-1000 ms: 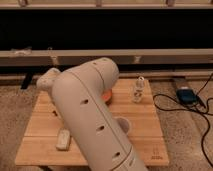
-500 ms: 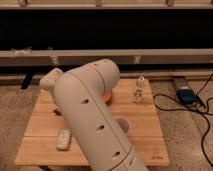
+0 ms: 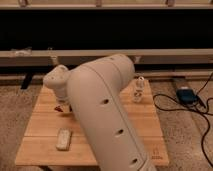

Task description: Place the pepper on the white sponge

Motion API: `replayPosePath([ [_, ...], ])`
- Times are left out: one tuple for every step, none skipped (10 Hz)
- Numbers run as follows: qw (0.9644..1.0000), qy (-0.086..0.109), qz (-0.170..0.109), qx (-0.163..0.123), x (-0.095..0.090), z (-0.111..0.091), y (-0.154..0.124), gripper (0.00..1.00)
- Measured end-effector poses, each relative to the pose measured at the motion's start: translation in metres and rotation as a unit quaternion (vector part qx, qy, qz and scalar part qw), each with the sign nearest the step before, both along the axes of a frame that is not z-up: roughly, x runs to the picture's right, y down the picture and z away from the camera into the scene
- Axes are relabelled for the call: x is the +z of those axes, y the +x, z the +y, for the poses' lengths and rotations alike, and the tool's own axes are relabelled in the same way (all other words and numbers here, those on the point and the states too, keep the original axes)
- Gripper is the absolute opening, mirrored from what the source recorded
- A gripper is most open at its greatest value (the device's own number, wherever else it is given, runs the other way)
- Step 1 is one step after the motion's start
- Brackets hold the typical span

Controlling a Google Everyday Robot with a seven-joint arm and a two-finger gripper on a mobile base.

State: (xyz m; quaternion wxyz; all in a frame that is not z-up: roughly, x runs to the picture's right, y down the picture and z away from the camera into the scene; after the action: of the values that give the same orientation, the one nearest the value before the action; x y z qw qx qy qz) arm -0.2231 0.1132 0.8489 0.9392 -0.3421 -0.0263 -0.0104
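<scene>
My gripper [image 3: 61, 102] hangs over the left part of the wooden table [image 3: 45, 117], at the end of my large white arm [image 3: 105, 115]. A small dark red pepper [image 3: 59, 107] shows at its tips, held just above the table top. The white sponge [image 3: 64, 139] lies flat on the table, nearer the front edge and just below the gripper in the picture. The pepper is apart from the sponge.
A small clear bottle [image 3: 139, 90] stands on the right side of the table. A blue device [image 3: 186, 95] and black cables [image 3: 172, 107] lie on the floor to the right. A dark wall with a rail runs behind the table. My arm hides the table's middle.
My gripper and arm have shifted slightly to the right over the table. The sponge and bottle have not moved.
</scene>
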Motion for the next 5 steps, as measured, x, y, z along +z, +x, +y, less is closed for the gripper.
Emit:
replayPosePath([
  [1.0000, 0.004, -0.008, -0.003, -0.011, -0.002, 0.006, 0.00],
  [0.9998, 0.005, -0.019, -0.008, -0.027, 0.005, 0.015, 0.00],
  [0.9995, 0.004, -0.027, -0.016, -0.040, 0.017, 0.022, 0.00],
  [0.9992, 0.003, -0.034, -0.020, -0.051, 0.026, 0.027, 0.00],
  [0.9991, -0.001, -0.037, -0.023, -0.061, 0.036, 0.042, 0.00],
])
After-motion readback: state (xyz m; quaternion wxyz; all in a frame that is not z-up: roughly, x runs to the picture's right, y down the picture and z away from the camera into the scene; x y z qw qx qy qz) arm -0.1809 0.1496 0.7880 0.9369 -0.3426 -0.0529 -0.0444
